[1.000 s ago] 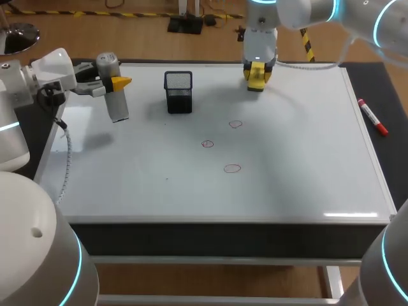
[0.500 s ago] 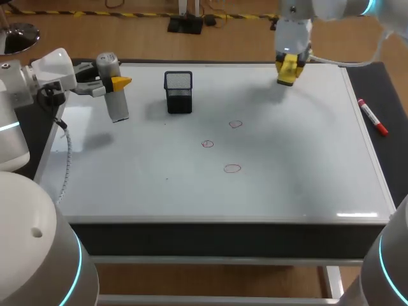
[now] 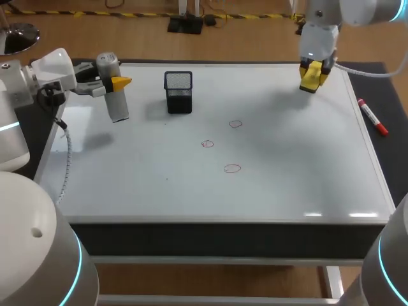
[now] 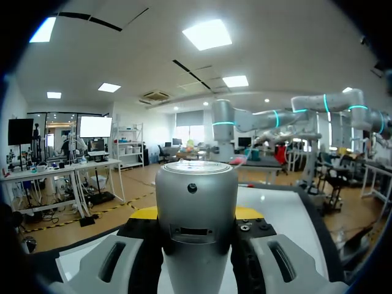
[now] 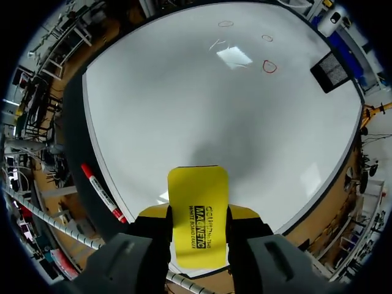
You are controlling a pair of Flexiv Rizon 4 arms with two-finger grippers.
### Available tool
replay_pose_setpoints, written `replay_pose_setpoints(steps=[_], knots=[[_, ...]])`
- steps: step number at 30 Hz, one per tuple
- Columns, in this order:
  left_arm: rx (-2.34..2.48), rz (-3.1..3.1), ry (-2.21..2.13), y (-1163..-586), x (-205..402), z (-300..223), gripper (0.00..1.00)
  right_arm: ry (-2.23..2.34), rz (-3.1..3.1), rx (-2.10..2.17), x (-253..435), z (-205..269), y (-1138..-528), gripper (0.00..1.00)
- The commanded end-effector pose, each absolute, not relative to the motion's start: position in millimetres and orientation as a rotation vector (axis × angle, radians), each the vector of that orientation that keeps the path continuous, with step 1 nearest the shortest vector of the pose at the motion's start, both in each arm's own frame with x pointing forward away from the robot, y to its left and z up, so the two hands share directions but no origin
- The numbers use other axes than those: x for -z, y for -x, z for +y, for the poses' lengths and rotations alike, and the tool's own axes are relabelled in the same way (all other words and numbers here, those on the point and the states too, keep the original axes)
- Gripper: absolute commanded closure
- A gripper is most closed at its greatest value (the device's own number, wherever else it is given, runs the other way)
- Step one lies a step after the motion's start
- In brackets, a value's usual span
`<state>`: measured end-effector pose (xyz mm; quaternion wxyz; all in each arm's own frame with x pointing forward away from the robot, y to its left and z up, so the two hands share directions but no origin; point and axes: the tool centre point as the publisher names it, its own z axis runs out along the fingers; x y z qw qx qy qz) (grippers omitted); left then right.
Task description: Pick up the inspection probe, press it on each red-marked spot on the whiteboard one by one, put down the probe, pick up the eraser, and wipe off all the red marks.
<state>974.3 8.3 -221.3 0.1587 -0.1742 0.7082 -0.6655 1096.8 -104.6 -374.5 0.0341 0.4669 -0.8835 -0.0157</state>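
Probe point(image 3: 118, 108), pale cylinder with grey cap, clamped in left gripper point(image 3: 115, 83) at far-left corner of board point(image 3: 287, 146); yellow eraser point(image 5: 197, 193) clamped in right gripper point(image 3: 311, 75) near far-right corner

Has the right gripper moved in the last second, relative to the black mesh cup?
Yes. The right gripper, shut on the eraser, has moved along the whiteboard's far edge, away from the black mesh cup, toward the red marker.

A dark-topped table point(image 3: 394, 102) stands on a wooden floor point(image 3: 127, 32), with bright ceiling panels point(image 4: 208, 33) lit overhead.
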Motion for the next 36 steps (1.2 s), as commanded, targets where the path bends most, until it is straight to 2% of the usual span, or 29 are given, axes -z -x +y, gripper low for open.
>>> replay_pose_setpoints(steps=[1, 17, 36], knots=[[1.904, 2.022, 0.496, -974.5, 221.5, 7.9, 1.00, -1.446, -2.727, 0.049, 370.1, -110.2, -1090.1, 1.00], [1.904, 2.022, 0.496, -974.5, 221.5, 7.9, 1.00, -1.446, -2.727, 0.049, 370.1, -110.2, -1090.1, 1.00], [2.128, 2.118, 0.146, -937.5, 219.1, -158.8, 1.00, -1.446, -2.727, 0.049, 370.1, -110.2, -1090.1, 1.00]])
